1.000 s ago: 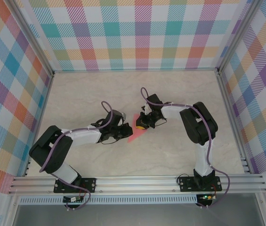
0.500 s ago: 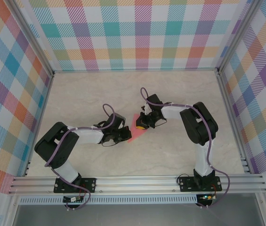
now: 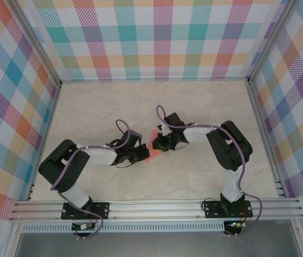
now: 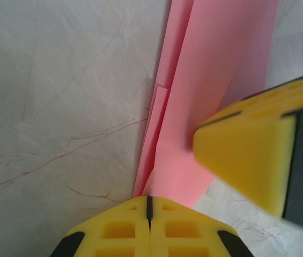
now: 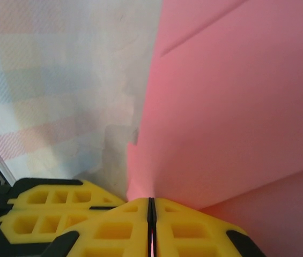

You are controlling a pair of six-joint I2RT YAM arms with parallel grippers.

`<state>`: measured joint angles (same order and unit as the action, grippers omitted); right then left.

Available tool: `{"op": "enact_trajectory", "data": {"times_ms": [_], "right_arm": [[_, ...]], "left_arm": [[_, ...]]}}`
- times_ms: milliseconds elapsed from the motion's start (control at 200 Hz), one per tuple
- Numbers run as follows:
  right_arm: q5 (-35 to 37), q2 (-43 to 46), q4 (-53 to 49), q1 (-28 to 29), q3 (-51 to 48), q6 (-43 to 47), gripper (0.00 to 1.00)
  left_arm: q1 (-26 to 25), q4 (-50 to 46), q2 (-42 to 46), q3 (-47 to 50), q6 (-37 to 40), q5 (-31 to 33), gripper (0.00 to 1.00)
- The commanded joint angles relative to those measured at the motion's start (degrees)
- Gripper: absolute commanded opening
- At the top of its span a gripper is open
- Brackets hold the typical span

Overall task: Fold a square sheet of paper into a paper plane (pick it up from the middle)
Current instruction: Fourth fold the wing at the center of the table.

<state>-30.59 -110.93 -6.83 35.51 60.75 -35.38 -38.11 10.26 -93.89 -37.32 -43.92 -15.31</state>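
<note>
The salmon-pink sheet of paper lies folded into narrow layers at the table's middle, between my two grippers. My left gripper is shut, its tips resting at the near end of the folded paper, where layered edges and a long crease run away from it. My right gripper is slightly open at the paper, with pink showing in the slit between its tips. One right finger sits on the paper in the left wrist view. The left fingers lie beside the right tips.
The marble-patterned tabletop is boxed in by plaid walls on three sides, and an aluminium rail carrying both arm bases runs along the near edge. Both arms reach in toward the table's middle.
The left gripper has come down at the paper's end. The right gripper has shifted left and nearer over the paper, so less pink shows from above.
</note>
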Motion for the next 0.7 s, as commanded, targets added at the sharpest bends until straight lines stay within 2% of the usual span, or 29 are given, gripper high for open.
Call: {"op": "enact_trajectory", "data": {"times_ms": [0, 180, 370, 695], "right_arm": [[-1.2, 0.4, 1.2, 1.2, -0.2, -0.3, 0.10], [0.2, -2.1, -1.0, 1.3, 0.9, -0.5, 0.10], [8.3, -4.7, -8.7, 0.8, 5.4, 0.8, 0.09], [9.9, -8.3, -6.8, -5.3, 7.4, 2.9, 0.09]], "left_arm": [[-0.2, -7.7, -1.2, 2.4, -0.2, 3.2, 0.00], [-0.2, -8.2, -1.3, 2.3, -0.2, 3.2, 0.00], [-0.2, -10.3, -1.2, 2.1, -0.4, 3.3, 0.00], [-0.3, -14.3, -2.0, 3.0, 0.3, 2.7, 0.00]]}}
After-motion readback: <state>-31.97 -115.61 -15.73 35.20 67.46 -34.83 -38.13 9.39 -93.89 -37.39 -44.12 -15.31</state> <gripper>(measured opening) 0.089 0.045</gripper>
